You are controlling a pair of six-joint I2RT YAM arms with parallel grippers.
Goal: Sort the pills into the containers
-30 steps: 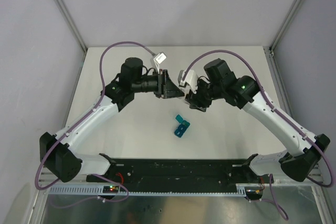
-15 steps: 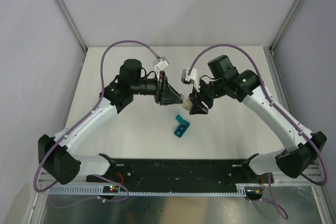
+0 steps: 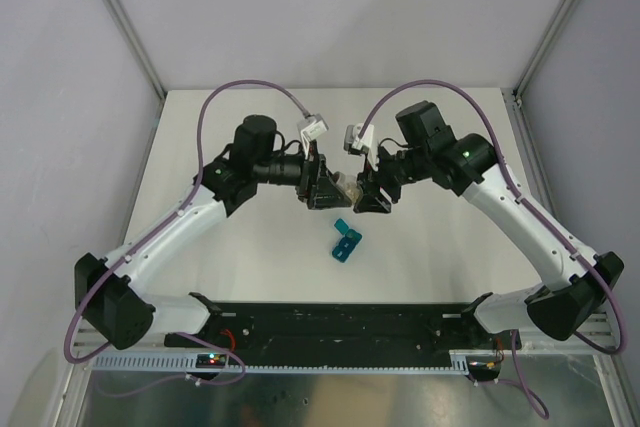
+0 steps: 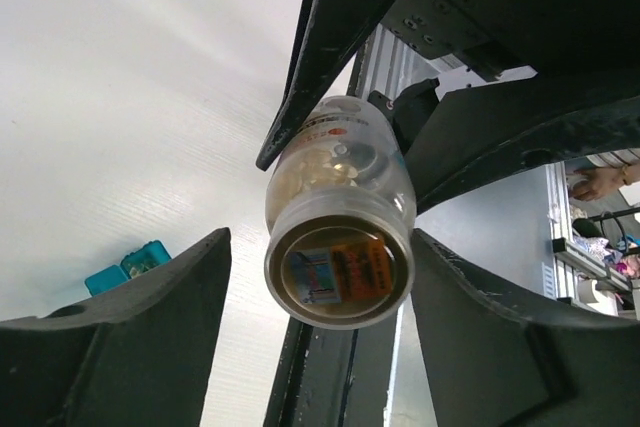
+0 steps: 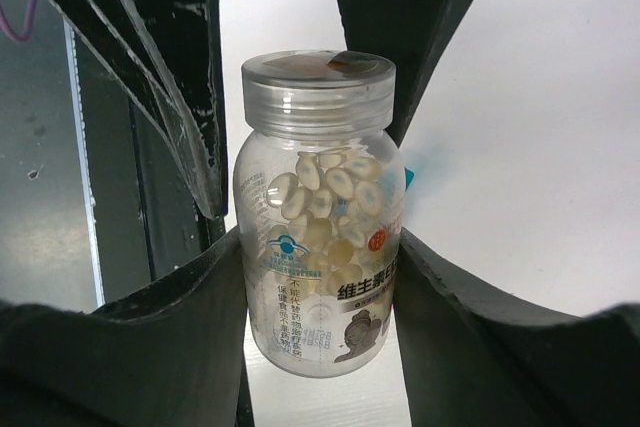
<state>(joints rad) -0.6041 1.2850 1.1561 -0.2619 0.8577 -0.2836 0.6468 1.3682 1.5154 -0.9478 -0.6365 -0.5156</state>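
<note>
containers [image 3: 345,240]: below both claws, on their near side, lying ready for pills | right gripper [image 5: 320,237]: clamped on bottle [image 5: 320,287] body, steadying it sideways | left gripper [image 4: 315,242]: fingers apart, flanking cap [image 4: 340,267], likely to unscrew it

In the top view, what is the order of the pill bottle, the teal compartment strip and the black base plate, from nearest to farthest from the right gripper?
1. pill bottle: held in the right gripper.
2. teal compartment strip: on the table, toward the bases.
3. black base plate: along the near edge.
</note>
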